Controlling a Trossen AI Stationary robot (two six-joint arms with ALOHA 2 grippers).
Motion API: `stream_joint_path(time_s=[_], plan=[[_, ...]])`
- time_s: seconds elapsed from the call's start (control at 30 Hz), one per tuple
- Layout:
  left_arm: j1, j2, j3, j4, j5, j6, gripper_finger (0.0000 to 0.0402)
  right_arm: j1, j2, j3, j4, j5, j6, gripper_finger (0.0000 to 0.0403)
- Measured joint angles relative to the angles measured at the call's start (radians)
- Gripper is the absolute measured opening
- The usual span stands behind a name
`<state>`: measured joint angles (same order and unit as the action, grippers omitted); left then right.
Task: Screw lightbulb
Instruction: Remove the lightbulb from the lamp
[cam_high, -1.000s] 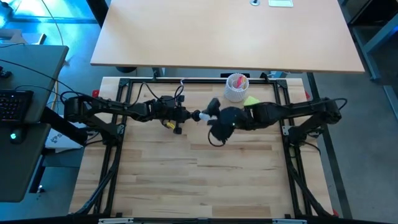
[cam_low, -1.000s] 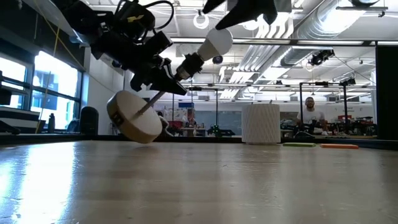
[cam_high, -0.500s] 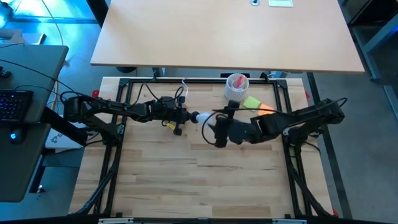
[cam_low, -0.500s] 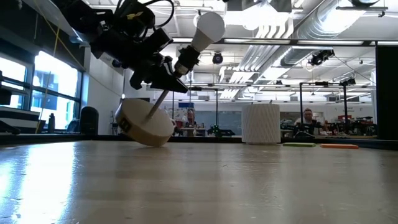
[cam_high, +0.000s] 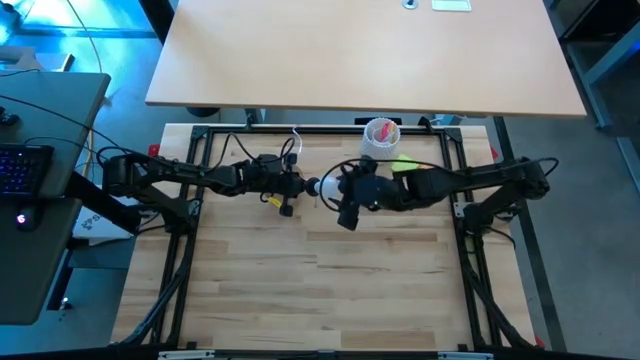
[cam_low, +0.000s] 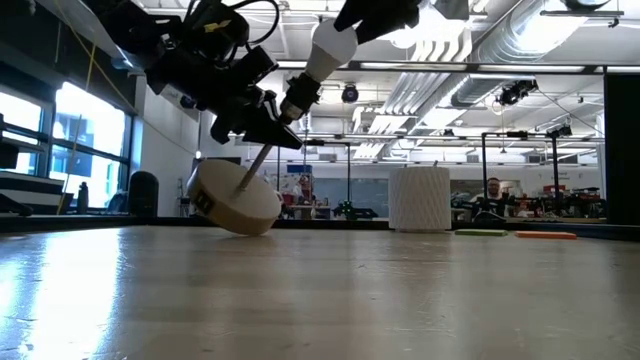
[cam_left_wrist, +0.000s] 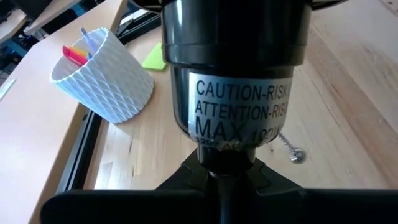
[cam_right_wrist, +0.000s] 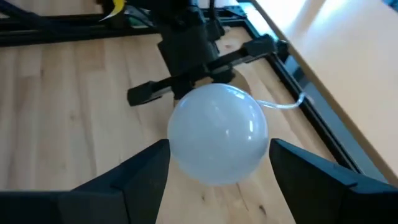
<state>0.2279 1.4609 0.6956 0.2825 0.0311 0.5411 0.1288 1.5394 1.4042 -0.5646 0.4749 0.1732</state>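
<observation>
The white lightbulb (cam_high: 314, 186) sits with its screw base in a black socket (cam_left_wrist: 233, 93), pointing toward the table's right and slanting upward in the low view (cam_low: 328, 45). My left gripper (cam_high: 297, 185) is shut on the socket. My right gripper (cam_high: 335, 187) is shut around the bulb's globe (cam_right_wrist: 217, 134). The round wooden disc (cam_low: 235, 200) hangs tilted under my left gripper. Its lower edge is at table level, and I cannot tell whether it touches. My left gripper pinches the socket's narrow rear end (cam_left_wrist: 217, 165) between its two fingers, slanting down from the table's left. The socket is lifted and slants up, with the bulb at its free end. My right gripper has the bulb's round globe between its two fingers (cam_right_wrist: 149, 174), one on each side at the widest part. It comes from the table's right, along the bulb's axis. The bulb is clear of the table.
A white perforated cup (cam_high: 380, 140) with pink contents stands at the back, also in the left wrist view (cam_left_wrist: 102, 78). A yellow-green pad (cam_high: 405, 163) lies beside it. Black frame rails (cam_high: 200, 150) edge the table. There is bare wood toward the near edge (cam_high: 320, 290). A person (cam_low: 493, 190) sits far behind.
My right gripper let go of the bulb and drew back toward the near edge. It then came back and now has its fingers around the globe again. The socket and bulb have tipped a little more upright, and the wooden disc hangs less steeply.
</observation>
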Motion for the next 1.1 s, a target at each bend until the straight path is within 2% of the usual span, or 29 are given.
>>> stream_joint_path(time_s=[0.1, 0.2, 0.33, 0.47, 0.63, 0.67, 0.73, 0.8, 0.87, 0.93, 1.1], plan=[[0.0, 0.0, 0.0, 0.0, 0.0, 0.0, 0.0021, -0.024, 0.0, 0.001, 0.008, -0.063, -0.034, 0.0273], [0.0, 0.0, 0.0, 0.0, -0.002, -0.005, 0.0021, -0.04, 0.0, 0.001, 0.011, -0.076, -0.102, 0.0273], [0.002, 0.0, 0.0, 0.0, -0.006, -0.009, 0.0021, -0.054, 0.0, 0.001, 0.021, -0.078, -0.313, 0.0273], [0.002, 0.0, 0.0, 0.0, -0.006, -0.009, 0.0021, -0.055, 0.0, 0.001, 0.034, -0.075, -0.694, 0.0273], [0.001, 0.0, 0.0, -0.001, 0.001, -0.003, 0.0021, -0.024, 0.0, 0.001, 0.016, -0.045, -1.366, 0.0273], [0.001, 0.0, 0.0, -0.001, 0.005, -0.002, 0.0021, -0.011, 0.001, 0.001, 0.02, -0.011, -1.462, 0.0273], [0.001, 0.0, 0.0, 0.0, 0.007, -0.002, 0.0021, 0.022, 0.002, 0.001, 0.054, 0.074, -1.541, 0.0273], [0.0, -0.001, 0.0, -0.001, 0.01, 0.002, 0.0021, 0.059, -0.002, 0.001, 0.074, 0.144, -1.509, 0.0273], [-0.001, -0.001, 0.001, -0.004, 0.01, 0.002, 0.0021, 0.096, -0.011, 0.001, 0.076, 0.184, -1.386, 0.0273], [-0.001, -0.001, 0.001, -0.004, 0.01, 0.002, 0.0021, 0.13, -0.017, 0.001, 0.076, 0.218, -1.197, 0.0273], [-0.001, -0.001, 0.001, -0.004, 0.008, -0.001, 0.0021, 0.169, -0.017, 0.001, 0.057, 0.254, -0.609, 0.0273]])
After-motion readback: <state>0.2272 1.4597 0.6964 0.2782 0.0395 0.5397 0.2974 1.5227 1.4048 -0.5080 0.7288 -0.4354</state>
